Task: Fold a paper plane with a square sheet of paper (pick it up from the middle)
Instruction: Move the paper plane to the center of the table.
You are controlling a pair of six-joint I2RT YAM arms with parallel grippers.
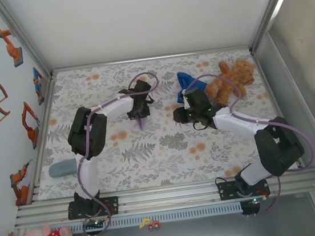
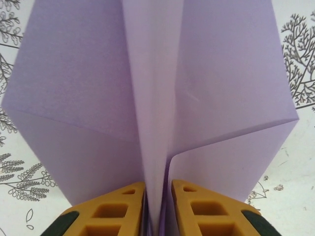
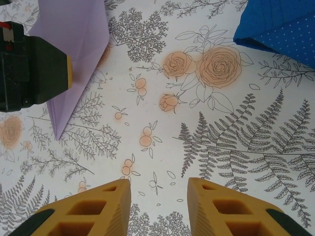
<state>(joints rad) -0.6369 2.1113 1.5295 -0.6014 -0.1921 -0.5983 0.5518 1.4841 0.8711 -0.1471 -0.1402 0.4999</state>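
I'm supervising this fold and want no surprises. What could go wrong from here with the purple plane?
1. The left gripper stands slightly open around the paper plane at its centre fold, so it could slip or topple.
2. One flap curls up beside the gripper; the folds may spring open.
3. The open right gripper hovers nearby; moving in could crumple its pointed tip.
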